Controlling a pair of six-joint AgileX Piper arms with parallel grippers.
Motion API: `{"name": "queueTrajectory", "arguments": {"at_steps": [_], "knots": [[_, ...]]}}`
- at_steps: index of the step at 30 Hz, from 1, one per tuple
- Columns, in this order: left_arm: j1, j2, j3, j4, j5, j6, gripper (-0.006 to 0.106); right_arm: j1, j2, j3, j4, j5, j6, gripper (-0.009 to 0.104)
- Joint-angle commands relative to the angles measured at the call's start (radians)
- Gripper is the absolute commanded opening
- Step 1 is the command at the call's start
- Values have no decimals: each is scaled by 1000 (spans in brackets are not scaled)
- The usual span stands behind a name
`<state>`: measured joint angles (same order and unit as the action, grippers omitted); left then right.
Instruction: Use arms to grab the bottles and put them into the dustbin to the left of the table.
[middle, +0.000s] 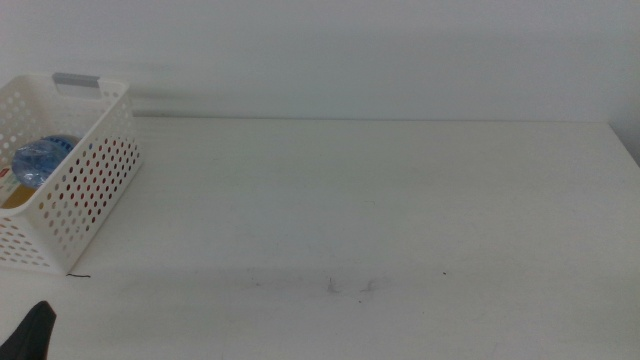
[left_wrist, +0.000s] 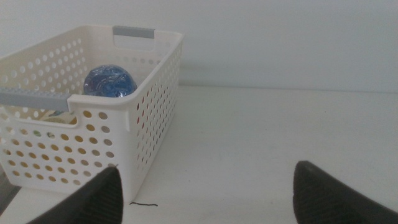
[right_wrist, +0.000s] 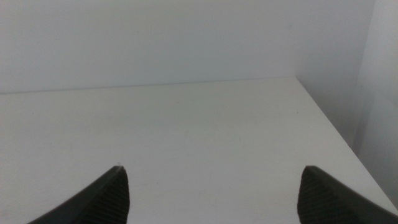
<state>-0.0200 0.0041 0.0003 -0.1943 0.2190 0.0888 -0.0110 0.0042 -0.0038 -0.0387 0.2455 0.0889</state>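
A: Okay, quick one. Where were the bottles?

B: In the basket at the desk's left edge. The blue-capped bottle lay inside it, and a bit of yellow and red showed through the holes, too hidden to name for sure. No bottle was left out on the desk in any view.

A: Left tool?

B: Left tool hung low near the basket's front corner, jaws spread wide, nothing between them. In the middle view only a dark tip showed at the bottom left corner. The wrist view had the basket just beside it, blue bottle top visible over the rim.

A: Right tool?

B: Right tool was out of the middle view, over the bare right end of the desk. Jaws also released, wide apart, holding nothing.

A: Step?

B: Looked like the end of the job, I'd judge. Everything seemed binned, both arms parked.

A: Next move?

B: Probably none beyond staying clear. If a bottle sat out of frame, an arm would need to find it first; I couldn't see one.

A: Risks?

B: Left tool sat close to the basket wall; a careless swing could nudge it.
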Motion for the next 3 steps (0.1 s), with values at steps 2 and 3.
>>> {"name": "queueTrajectory", "arguments": {"at_steps": [2, 3], "knots": [[1, -4, 0, 3, -15, -9, 94, -7, -4, 4, -10, -13, -3, 90], [1, -4, 0, 3, -15, -9, 94, -7, -4, 4, -10, -13, -3, 90]]}}
